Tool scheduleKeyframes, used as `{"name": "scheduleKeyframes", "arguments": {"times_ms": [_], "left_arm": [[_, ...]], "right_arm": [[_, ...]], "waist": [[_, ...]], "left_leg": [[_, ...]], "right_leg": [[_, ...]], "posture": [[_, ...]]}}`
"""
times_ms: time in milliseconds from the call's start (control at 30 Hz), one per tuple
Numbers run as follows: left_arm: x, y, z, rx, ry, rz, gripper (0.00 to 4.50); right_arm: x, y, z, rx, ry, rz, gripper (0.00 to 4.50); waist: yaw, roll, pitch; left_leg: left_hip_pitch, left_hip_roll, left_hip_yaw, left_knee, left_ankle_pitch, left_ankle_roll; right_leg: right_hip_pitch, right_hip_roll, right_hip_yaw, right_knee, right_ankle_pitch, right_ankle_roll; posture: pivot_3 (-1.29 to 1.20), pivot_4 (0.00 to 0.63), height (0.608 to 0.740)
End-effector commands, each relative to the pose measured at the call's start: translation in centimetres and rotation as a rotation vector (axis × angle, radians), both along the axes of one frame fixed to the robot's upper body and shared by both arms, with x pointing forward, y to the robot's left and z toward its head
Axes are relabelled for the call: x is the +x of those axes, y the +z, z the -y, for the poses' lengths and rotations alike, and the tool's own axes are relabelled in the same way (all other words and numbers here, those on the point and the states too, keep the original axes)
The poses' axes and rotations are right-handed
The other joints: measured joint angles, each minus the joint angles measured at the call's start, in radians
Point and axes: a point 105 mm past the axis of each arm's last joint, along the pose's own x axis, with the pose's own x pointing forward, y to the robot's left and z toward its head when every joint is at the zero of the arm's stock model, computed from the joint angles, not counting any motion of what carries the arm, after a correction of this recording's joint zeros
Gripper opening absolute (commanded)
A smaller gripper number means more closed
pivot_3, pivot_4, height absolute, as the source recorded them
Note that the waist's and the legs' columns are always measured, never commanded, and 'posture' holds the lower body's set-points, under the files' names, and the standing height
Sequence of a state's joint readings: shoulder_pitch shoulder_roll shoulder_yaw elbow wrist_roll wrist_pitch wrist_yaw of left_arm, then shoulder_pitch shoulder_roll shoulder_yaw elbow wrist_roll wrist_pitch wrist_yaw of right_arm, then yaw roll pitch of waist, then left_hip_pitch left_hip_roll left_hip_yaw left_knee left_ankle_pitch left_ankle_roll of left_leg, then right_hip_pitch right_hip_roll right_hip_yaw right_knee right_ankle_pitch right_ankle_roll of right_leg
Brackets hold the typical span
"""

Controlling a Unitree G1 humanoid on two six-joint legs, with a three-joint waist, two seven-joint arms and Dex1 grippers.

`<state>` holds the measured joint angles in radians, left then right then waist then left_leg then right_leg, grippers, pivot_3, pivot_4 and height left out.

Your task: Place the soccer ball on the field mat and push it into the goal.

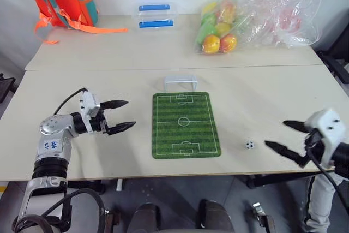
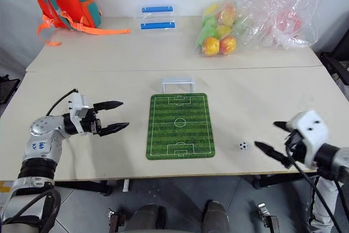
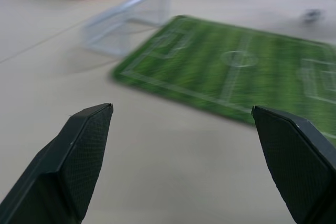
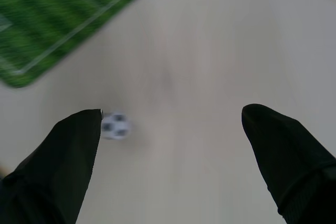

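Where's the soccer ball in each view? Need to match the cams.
Left eye view: soccer ball on the bare table, right of the field mat, near the right gripper.
Right eye view: same spot, right of the mat's near corner.
Left wrist view: blurred speck beyond the mat's far edge.
Right wrist view: beside one black finger, ball at.
Shared landmark: the green mat.
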<state>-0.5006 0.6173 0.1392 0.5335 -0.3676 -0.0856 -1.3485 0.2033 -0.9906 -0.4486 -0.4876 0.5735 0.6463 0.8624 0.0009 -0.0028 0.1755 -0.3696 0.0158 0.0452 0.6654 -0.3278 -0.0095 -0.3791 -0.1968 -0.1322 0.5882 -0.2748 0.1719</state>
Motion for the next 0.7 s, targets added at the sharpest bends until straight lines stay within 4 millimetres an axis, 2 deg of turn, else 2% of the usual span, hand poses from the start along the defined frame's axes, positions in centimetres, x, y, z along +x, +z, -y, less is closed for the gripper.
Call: {"name": "scheduleKeyframes", "arguments": {"times_ms": [33, 200, 367, 500, 600, 700], "left_arm": [[-0.8, 1.0, 0.5, -0.004, -0.063, 0.032, 4.5], [-1.3, 1.4, 0.0, -0.001, -0.045, 0.034, 4.5], [-1.8, 1.5, -0.9, 0.015, -0.006, 0.029, 4.5], [-2.0, 1.7, -1.4, 0.016, 0.021, 0.035, 4.5], [-1.8, 1.9, -1.5, 0.008, 0.046, 0.048, 4.5], [-1.7, 1.9, -1.4, 0.006, 0.05, 0.05, 4.5]], "right_arm": [[0.4, -0.4, -1.2, -0.017, 0.109, -0.037, 4.45], [2.1, -1.9, -1.5, -0.079, 0.193, -0.049, 4.45], [2.4, -3.9, -1.4, -0.125, 0.257, -0.119, 4.45], [3.6, -4.9, -1.3, -0.135, 0.258, -0.103, 4.45], [4.0, -5.6, -1.1, -0.167, 0.276, -0.11, 3.88], [4.3, -5.5, -1.1, -0.164, 0.274, -0.101, 2.95]], "waist": [[0.0, -0.001, 0.001], [-0.001, -0.003, 0.002], [0.001, -0.003, 0.002], [-0.001, -0.004, 0.002], [-0.002, -0.004, 0.002], [-0.002, -0.004, 0.002]], "left_leg": [[0.0, 0.0, 0.0, 0.0, 0.0, 0.0], [-0.001, 0.0, 0.0, 0.001, 0.0, 0.0], [-0.001, 0.0, 0.0, 0.001, -0.001, 0.0], [-0.001, 0.0, 0.0, 0.001, -0.001, 0.0], [0.0, 0.0, 0.0, 0.002, -0.001, 0.0], [0.0, 0.0, 0.0, 0.002, -0.001, 0.0]], "right_leg": [[0.0, 0.0, 0.0, 0.0, 0.0, 0.0], [0.0, 0.0, 0.0, 0.0, 0.0, 0.0], [0.0, 0.0, -0.001, 0.0, 0.0, 0.0], [0.0, 0.0, -0.001, 0.0, 0.0, 0.0], [0.001, 0.0, -0.001, 0.0, 0.0, 0.0], [0.001, 0.0, -0.001, 0.0, 0.0, 0.0]], "posture": [[0.0, 0.15, 0.74], [0.0, 0.15, 0.74], [0.0, 0.15, 0.74], [0.0, 0.15, 0.74], [0.0, 0.15, 0.74], [0.0, 0.15, 0.74]]}}
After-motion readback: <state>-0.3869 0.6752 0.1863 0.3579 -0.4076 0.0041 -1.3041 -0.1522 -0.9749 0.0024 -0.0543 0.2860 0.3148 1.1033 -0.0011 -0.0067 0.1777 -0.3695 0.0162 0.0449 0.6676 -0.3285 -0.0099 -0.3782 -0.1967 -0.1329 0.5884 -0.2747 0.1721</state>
